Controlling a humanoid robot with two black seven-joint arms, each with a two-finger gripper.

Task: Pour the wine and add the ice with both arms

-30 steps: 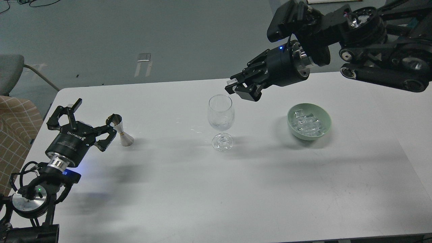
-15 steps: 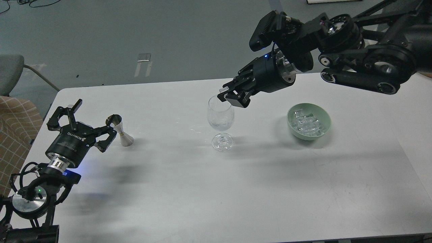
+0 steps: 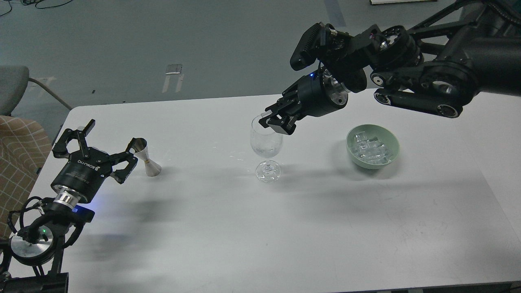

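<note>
Ice (image 3: 371, 147), a heap of small clear cubes, lies in a pale green bowl (image 3: 351, 152) on the right half of the white table (image 3: 260, 228). One more small clear cube (image 3: 264, 115) shows at the tips of the right pincer (image 3: 273, 121), whose fingers are pressed in on it right over the rim of the wine glass (image 3: 266, 140). That glass stands upright near the table's middle, well apart from the bowl, its stem and foot on the tabletop. The right arm (image 3: 423, 81) reaches in from the upper right, sloping down toward the glass. Far to the left, the left pincer (image 3: 109, 146) is spread wide and holds nothing; one of its fingers (image 3: 129, 151) is just beside a small metal jigger (image 3: 146, 159) standing on the table. Whether it touches the jigger I cannot tell. The left arm (image 3: 40, 232) rises from the lower left corner.
</note>
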